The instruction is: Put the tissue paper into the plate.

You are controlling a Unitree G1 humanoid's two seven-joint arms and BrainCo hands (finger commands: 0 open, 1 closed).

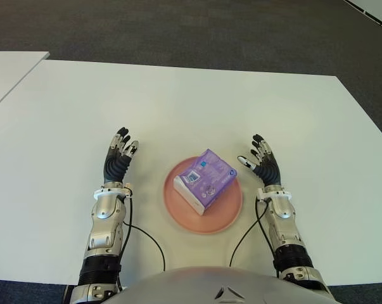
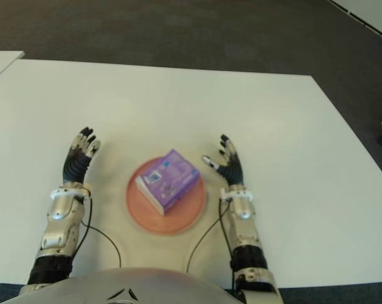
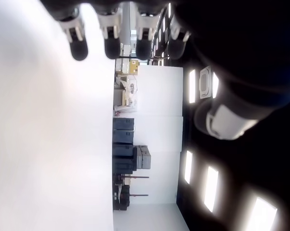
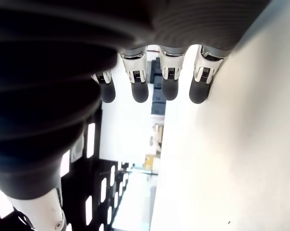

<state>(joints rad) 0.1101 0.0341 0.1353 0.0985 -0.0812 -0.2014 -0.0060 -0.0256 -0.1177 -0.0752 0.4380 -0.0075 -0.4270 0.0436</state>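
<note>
A purple pack of tissue paper (image 1: 205, 180) lies in the round pink plate (image 1: 178, 214) near the table's front edge, between my two hands. My left hand (image 1: 120, 153) shows to the left of the plate with its fingers (image 3: 79, 47) straight and spread, holding nothing. To the right of the plate my right hand (image 1: 261, 156) is likewise open, its fingers (image 4: 140, 89) extended and empty. Neither hand touches the pack or the plate.
The white table (image 1: 197, 107) stretches wide beyond the plate. A second white table (image 1: 7, 69) adjoins at the far left. Dark carpet (image 1: 197, 31) lies past the far edge. Thin black cables (image 1: 149, 240) run from both wrists towards my body.
</note>
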